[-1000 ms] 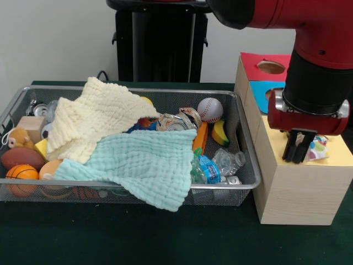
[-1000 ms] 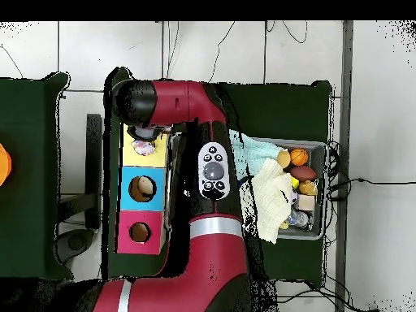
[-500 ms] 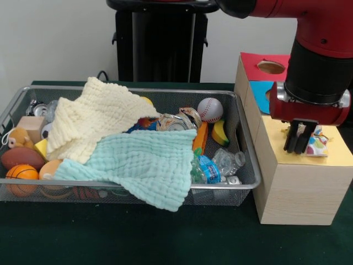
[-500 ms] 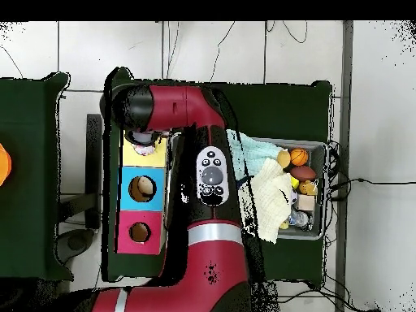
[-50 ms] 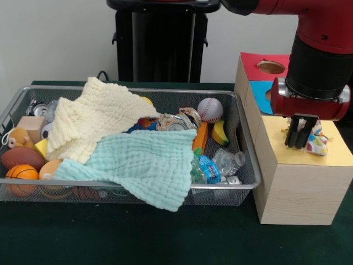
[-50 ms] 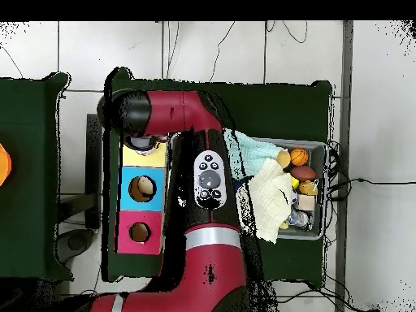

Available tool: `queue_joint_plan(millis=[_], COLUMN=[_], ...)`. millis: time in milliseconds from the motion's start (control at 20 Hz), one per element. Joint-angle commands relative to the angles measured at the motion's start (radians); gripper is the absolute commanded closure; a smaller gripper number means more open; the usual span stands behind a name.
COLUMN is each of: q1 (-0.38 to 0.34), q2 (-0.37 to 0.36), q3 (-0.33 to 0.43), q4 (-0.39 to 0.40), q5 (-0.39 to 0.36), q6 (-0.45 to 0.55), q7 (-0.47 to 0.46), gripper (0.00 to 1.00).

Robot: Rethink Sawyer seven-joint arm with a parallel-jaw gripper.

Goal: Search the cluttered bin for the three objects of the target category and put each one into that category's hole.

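Front view: red-and-black arm's gripper [image 5: 300, 138] hangs over yellow top panel of wooden sorting box [image 5: 298, 187], fingers pressed together, gripping nothing visible; small multicoloured soft item [image 5: 317, 142] lies just beside them on panel, apparently awaiting its hole. Wire mesh bin [image 5: 242, 165] holds pale yellow cloth [image 5: 94, 118], mint cloth [image 5: 146, 165], baseball [image 5: 210, 109], crushed bottles, balls.

Overhead view: arm hides yellow section; blue hole [image 6: 142, 188] shows something tan inside, red hole [image 6: 140, 232] shows nothing inside.

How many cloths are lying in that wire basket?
2. A cream cloth drapes the rear left; a mint cloth spills over the front rim. Others could be hidden underneath.
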Motion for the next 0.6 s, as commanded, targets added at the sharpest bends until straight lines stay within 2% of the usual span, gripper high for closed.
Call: queue_joint_plan(millis=[50, 600], q1=[0.004, 0.03], q2=[0.006, 0.042], q3=[0.096, 0.096], q4=[0.143, 0.106], q5=[-0.007, -0.002], q6=[-0.068, -0.079], q7=[-0.016, 0.021], gripper=[1.0, 1.0])
